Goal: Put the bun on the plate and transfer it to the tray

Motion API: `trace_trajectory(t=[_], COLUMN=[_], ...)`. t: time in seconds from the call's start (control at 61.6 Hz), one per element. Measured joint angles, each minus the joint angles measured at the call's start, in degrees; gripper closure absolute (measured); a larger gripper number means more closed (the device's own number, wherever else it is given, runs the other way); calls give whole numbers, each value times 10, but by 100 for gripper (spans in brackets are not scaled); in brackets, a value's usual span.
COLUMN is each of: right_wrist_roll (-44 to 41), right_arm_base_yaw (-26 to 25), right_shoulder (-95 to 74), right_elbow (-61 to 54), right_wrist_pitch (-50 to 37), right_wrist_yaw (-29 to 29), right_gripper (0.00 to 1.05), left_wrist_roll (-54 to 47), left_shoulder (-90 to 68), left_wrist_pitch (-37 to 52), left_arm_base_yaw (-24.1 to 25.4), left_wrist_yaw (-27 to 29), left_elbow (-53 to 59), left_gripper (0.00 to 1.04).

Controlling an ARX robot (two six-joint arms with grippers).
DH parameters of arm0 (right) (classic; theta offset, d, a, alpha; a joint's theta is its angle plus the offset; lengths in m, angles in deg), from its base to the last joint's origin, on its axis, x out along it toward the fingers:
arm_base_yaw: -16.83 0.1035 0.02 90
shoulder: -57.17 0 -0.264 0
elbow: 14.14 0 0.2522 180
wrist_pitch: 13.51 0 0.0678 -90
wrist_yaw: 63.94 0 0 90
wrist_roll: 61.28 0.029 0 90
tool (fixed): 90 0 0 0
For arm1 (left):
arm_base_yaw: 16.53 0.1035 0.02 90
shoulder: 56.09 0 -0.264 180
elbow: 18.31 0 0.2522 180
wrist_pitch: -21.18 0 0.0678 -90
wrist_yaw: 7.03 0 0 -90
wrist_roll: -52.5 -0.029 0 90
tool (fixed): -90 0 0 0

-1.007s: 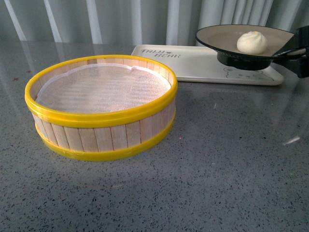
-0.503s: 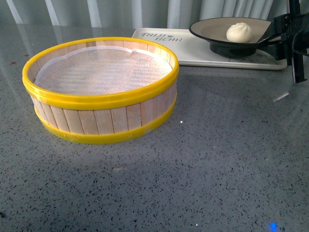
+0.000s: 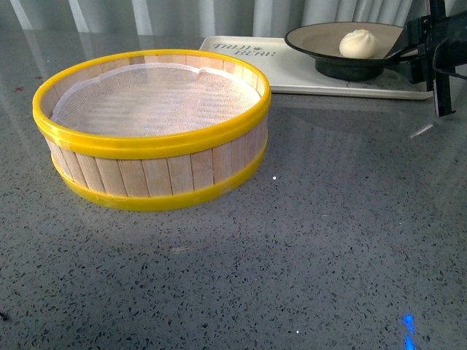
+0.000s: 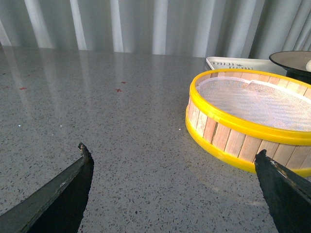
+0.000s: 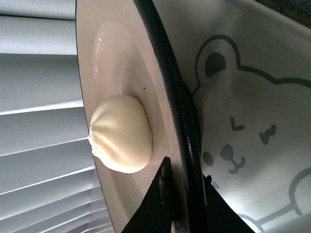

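I have the right tool [image 3: 408,57] pinched on the rim of the plate [image 3: 321,38], bun [image 3: 358,44] riding inside, at the tray [image 3: 292,73] near the surface's far right edge. Next I'd release cleanly. Left tool [image 4: 170,187] hangs open.

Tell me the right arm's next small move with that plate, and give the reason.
Probably open the right claw and back off. The plate, bun on it, appears to sit with its black base on the tray, and the claw pinches the plate's rim. If a slight gap remains, which I cannot rule out, lower first.
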Motion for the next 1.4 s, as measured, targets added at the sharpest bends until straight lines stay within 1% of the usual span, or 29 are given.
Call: trace_trajectory(t=[0.374, 0.406, 0.422, 0.536, 0.585, 0.617, 0.65, 0.78, 0.828, 0.861, 0.958, 0.991, 1.072, 1.137, 1.251, 1.397], right_wrist_roll=[4, 4, 7, 10, 12, 13, 16, 23, 26, 27, 28, 28, 20, 9, -33, -133], right_arm_base_yaw=[-1, -1, -1, -1, 0, 0, 1, 3, 3, 4, 5, 5, 5, 4, -5, -32], right_shoulder=[-6, -6, -6, -2, 4, 7, 14, 30, 43, 49, 82, 94, 129, 165, 249, 378], right_elbow=[3, 1, -1, -7, -17, -21, -31, -49, -63, -69, -103, -114, -144, -173, -232, -307], right_wrist_pitch=[-3, -6, -9, -14, -20, -23, -28, -42, -48, -50, -60, -62, -64, -66, -62, -49], right_wrist_yaw=[-2, -2, -2, -2, 0, 0, 0, 1, 3, 5, 12, 14, 23, 23, 28, 73], right_gripper=[101, 98, 95, 79, 68, 64, 55, 38, 29, 25, 9, 6, 9, 9, 9, 9], left_wrist_roll=[0, 0, 0, 0, 0, 0, 0, 0, 0, 0, 0, 0, 0, 0, 0, 0], left_shoulder=[0, 0, 0, 0, 0, 0, 0, 0, 0, 0, 0, 0, 0, 0, 0, 0], left_wrist_pitch=[0, 0, 0, 0, 0, 0, 0, 0, 0, 0, 0, 0, 0, 0, 0, 0], left_arm_base_yaw=[0, 0, 0, 0, 0, 0, 0, 0, 0, 0, 0, 0, 0, 0, 0, 0], left_wrist_yaw=[0, 0, 0, 0, 0, 0, 0, 0, 0, 0, 0, 0, 0, 0, 0, 0], left_elbow=[0, 0, 0, 0, 0, 0, 0, 0, 0, 0, 0, 0, 0, 0, 0, 0], left_gripper=[7, 7, 7, 7, 7, 7, 7, 7, 7, 7, 7, 7, 7, 7, 7, 7])
